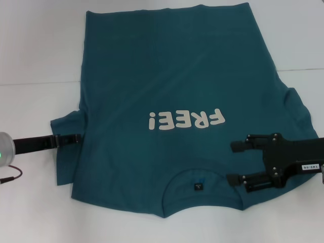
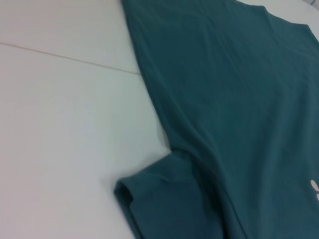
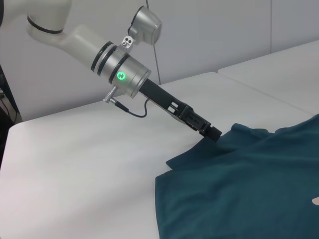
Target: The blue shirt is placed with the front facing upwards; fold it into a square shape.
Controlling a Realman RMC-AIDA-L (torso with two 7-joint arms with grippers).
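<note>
Between the two pincers, the blue shirt lies flat on the white tabletop, front up, "FREE!" print showing, collar on the robot's side, hem far. Left pincer sits at the edge of the shirt's left sleeve, tip touching the fabric; fingers look closed together, whether they've got any cloth I can't tell. Right pincer is wide open over the right shoulder area, just beside the collar, one finger toward the print, the other toward the collar, holding nothing. Right sleeve spreads out beyond it.
</note>
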